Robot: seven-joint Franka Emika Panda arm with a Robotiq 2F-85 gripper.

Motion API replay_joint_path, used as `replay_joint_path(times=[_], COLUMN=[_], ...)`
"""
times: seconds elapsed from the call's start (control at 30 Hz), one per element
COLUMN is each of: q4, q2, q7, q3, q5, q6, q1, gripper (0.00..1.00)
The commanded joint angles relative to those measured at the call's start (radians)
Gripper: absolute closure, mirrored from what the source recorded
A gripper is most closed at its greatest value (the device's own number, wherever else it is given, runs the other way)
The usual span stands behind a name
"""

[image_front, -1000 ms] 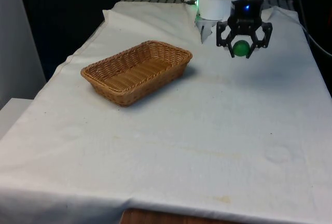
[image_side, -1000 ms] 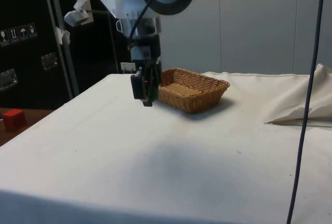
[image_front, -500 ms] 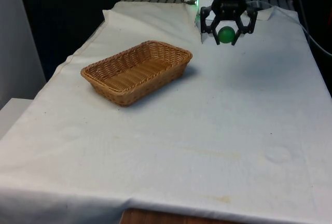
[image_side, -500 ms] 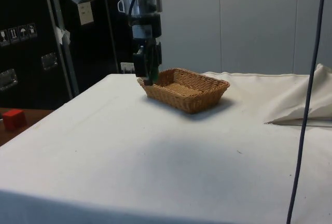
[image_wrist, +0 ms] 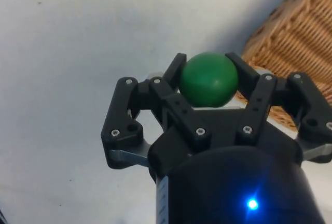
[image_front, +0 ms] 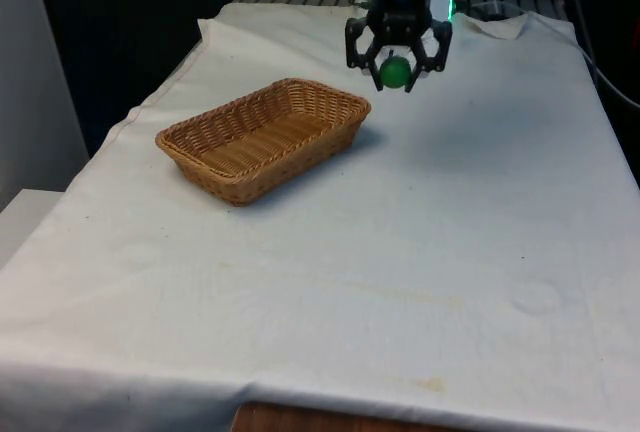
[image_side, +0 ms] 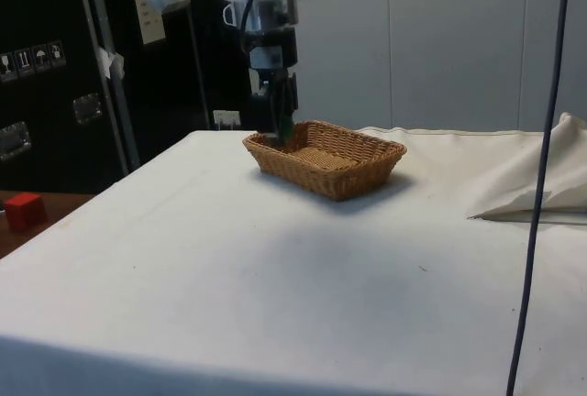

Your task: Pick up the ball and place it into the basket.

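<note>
A green ball (image_front: pixel 396 72) is clamped between the black fingers of my gripper (image_front: pixel 397 74), which hangs in the air above the cloth. The wrist view has the ball (image_wrist: pixel 209 79) squeezed from both sides by the fingers (image_wrist: pixel 174 73). A woven wicker basket (image_front: pixel 262 136) lies on the table toward the front view's left, and my gripper is just off its far right corner, higher than its rim. From the side the gripper (image_side: pixel 283 127) hangs at the left end of the basket (image_side: pixel 326 156). The basket's corner (image_wrist: pixel 290 37) lies beside the ball in the wrist view.
White cloth (image_front: pixel 420 252) covers the whole table, with a bunched fold (image_side: pixel 532 194) at the side view's right. A thin cable (image_side: pixel 537 176) hangs down there too. A small red block (image_side: pixel 23 210) sits off the table at the side view's left.
My gripper, still holding the ball, has risen and moved toward the front view's left, from open cloth to the basket's far right corner.
</note>
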Motion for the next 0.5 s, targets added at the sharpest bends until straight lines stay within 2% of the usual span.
replay_joint_path(times=[0.0, 0.1, 0.13, 0.17, 0.33, 0.37, 0.47], q4=[-0.003, -0.003, 0.000, -0.002, 0.002, 0.000, 0.004], q2=[0.007, 0.024, 0.021, 0.027, 0.041, 0.038, 0.044], q7=[-0.015, -0.042, -0.032, -0.048, -0.069, -0.068, -0.081], q3=[-0.009, -0.032, -0.031, -0.038, -0.069, -0.066, -0.085], q5=[0.000, 0.004, 0.000, 0.003, -0.007, 0.000, -0.010], q6=[0.013, 0.023, 0.012, 0.024, 0.029, 0.026, 0.029], q1=[-0.005, -0.009, -0.004, -0.010, -0.012, -0.009, -0.013], gripper=[1.00, 1.00, 1.00, 1.00, 1.00, 1.00, 1.00])
